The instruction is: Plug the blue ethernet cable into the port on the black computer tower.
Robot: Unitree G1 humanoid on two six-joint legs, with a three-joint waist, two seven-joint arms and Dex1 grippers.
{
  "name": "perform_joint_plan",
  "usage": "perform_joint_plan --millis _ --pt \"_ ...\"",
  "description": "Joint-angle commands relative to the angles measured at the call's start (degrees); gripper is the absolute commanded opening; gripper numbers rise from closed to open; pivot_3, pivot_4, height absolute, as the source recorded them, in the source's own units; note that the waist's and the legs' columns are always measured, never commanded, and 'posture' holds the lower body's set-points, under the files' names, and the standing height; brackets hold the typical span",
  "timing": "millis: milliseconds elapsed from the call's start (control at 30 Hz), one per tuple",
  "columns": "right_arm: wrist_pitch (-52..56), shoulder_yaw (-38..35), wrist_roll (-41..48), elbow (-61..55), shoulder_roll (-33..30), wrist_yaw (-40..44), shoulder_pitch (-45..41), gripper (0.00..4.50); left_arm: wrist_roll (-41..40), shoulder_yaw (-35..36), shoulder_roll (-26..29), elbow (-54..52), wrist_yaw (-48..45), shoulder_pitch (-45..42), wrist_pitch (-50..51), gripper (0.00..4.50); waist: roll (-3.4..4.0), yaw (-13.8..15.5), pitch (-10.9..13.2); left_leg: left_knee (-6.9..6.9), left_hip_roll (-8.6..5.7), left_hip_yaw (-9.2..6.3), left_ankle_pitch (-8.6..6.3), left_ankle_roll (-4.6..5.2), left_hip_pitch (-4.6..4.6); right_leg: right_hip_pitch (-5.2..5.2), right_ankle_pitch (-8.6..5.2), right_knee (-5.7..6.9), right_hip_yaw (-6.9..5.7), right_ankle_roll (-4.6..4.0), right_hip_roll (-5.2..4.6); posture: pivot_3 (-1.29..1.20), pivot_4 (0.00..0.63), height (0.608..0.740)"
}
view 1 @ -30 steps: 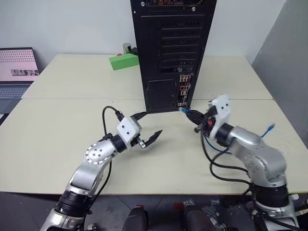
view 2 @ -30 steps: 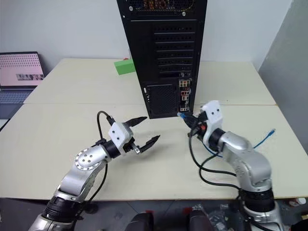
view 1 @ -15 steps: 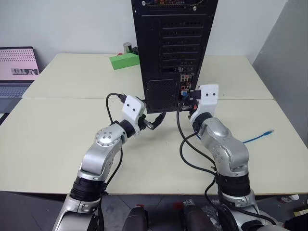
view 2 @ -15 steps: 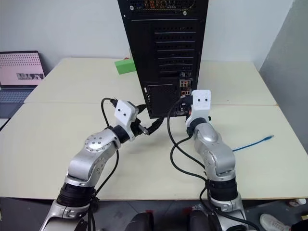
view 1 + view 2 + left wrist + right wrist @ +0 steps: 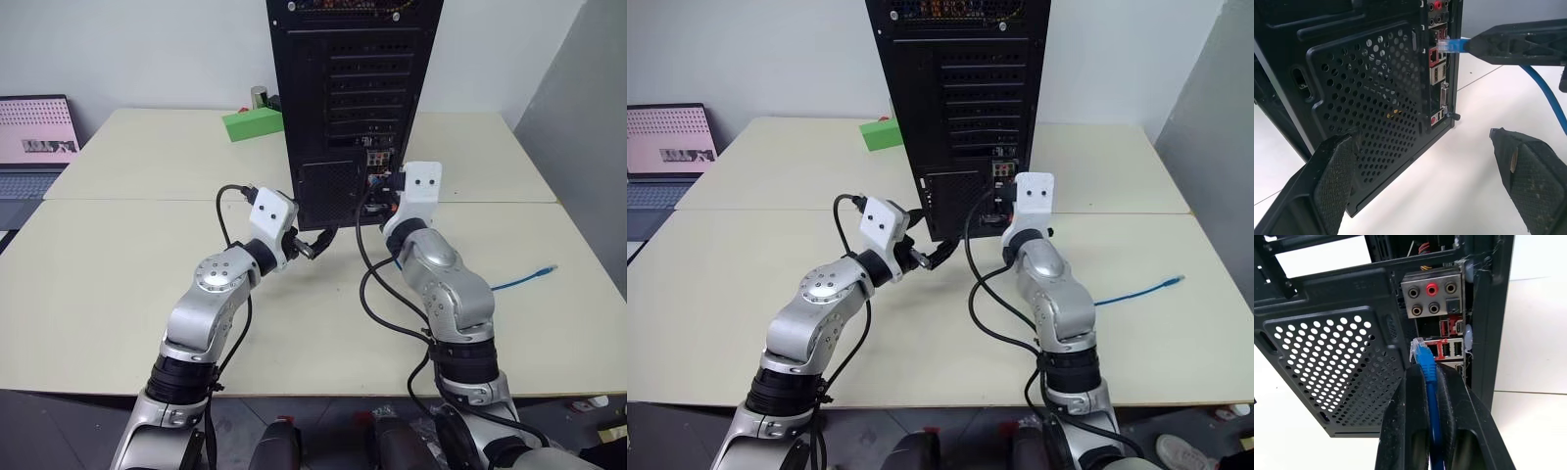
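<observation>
Thin bright blue ethernet cable point(image 5: 1426, 368): light, limp cord, rigid clear plug. Right tool point(image 5: 1429, 382) clamped just behind plug, tip near small dark port point(image 5: 1431, 350) on tall black metal computer tower point(image 5: 1342, 347). Left tool point(image 5: 1425, 161) agape, empty.

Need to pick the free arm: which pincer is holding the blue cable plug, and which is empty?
The right pincer is shut on the thin blue ethernet cable, plug by the black metal computer tower. The left pincer stands open, empty.
</observation>
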Motion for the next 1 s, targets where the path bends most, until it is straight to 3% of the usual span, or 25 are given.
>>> perform_joint_plan --millis 33,1000 --pt "-2.16 0.01 -0.73 0.05 -0.14 0.58 -2.03 0.00 0.12 1.36 0.04 -2.66 0.03 -0.12 -0.43 4.46 0.00 -0.01 0.00 0.00 0.00 0.00 0.00 0.00 0.00 0.00 0.00 0.00 0.00 0.00 0.00 0.00 0.150 0.740" --pt "-6.88 -0.17 -4.19 5.78 -0.80 1.21 -2.31 0.00 1.04 1.20 0.32 -2.80 -0.56 0.49 -1.29 4.46 0.00 0.00 0.00 -0.01 0.00 0.00 0.00 0.00 -0.01 -0.02 0.00 -0.01 0.00 0.00 0.00 0.00 0.150 0.740"
